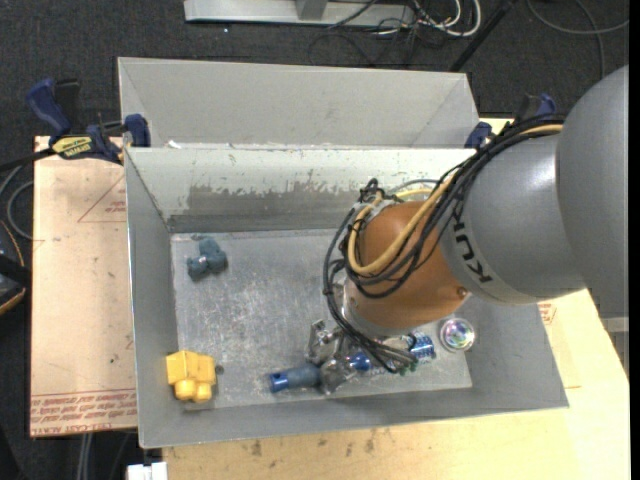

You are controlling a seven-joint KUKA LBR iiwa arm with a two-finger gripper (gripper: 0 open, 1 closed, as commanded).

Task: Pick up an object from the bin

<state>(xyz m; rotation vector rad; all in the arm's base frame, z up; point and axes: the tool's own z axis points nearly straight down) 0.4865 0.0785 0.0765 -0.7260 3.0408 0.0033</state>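
Grey bin point(150, 268), front edge: fingers point(333, 353) sat beside a blue cylinder point(293, 378); spread or shut, could not tell. Cylinder judged light, stiff, slippery; take across its middle.

Grey metal bin point(265, 298): floor free across centre and mid-left of frame. Obstacles: small grey-blue plastic piece point(206, 259) upper left; yellow plastic block point(190, 377) lower left; blue cylindrical piece point(292, 379) bottom centre, just beside end effector point(335, 360); arm's bulk point(520, 218) blocks right side.
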